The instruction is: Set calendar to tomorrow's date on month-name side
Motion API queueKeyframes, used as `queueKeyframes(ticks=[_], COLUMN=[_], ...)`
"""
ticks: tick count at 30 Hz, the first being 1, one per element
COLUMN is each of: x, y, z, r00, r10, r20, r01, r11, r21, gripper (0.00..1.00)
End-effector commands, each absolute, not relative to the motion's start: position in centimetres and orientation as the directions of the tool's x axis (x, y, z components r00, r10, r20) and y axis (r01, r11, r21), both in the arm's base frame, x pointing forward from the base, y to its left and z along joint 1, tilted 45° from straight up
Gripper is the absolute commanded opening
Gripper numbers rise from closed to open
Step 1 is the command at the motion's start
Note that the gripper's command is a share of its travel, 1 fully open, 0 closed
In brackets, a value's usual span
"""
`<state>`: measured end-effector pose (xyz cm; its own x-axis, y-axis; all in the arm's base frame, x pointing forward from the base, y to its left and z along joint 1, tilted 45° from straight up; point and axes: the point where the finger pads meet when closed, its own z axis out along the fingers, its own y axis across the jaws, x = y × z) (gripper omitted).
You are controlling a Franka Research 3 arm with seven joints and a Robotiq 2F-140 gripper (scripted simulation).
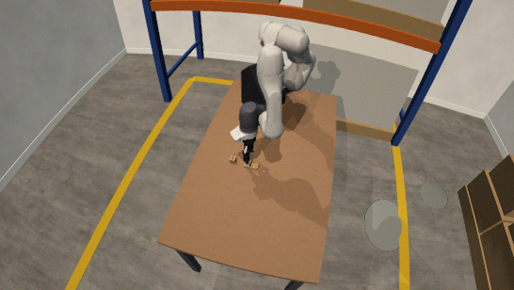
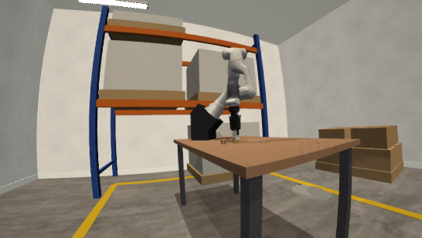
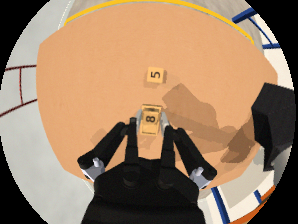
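Note:
My gripper [image 3: 151,116] reaches straight down at the small wooden calendar tray [image 1: 253,165] near the middle of the table. The fingers are partly open. They stand on either side of a tan number cube [image 3: 150,123] that sits in the tray, and its top face reads like an 8. I cannot tell whether the fingers touch it. A second tan cube [image 3: 154,75] lies alone on the table beyond the tray, with a 5 on top. It also shows in the top view [image 1: 232,159], to the left of the gripper [image 1: 248,160]. The month side of the tray is hidden.
The arm's black base [image 1: 256,87] stands at the far end of the brown table [image 1: 264,188]. A blue and orange rack [image 2: 174,100] with large boxes stands behind the table. Cardboard boxes [image 2: 359,151] are stacked on the floor to the right.

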<state>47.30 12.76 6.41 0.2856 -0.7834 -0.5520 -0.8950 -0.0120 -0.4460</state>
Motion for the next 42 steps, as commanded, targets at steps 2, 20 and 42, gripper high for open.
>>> queueKeyframes(ticks=[2, 20, 42], x=[47.43, 47.43, 47.43], y=[12.72, 12.72, 12.72], z=[6.43, 6.43, 6.43], r00=[0.291, 0.291, 0.291], r10=[-0.784, -0.784, -0.784], r20=[-0.548, -0.548, -0.548], r01=[-0.892, -0.892, -0.892], r11=[-0.016, -0.016, -0.016], r21=[-0.451, -0.451, -0.451], gripper=[0.29, 0.17, 0.17])
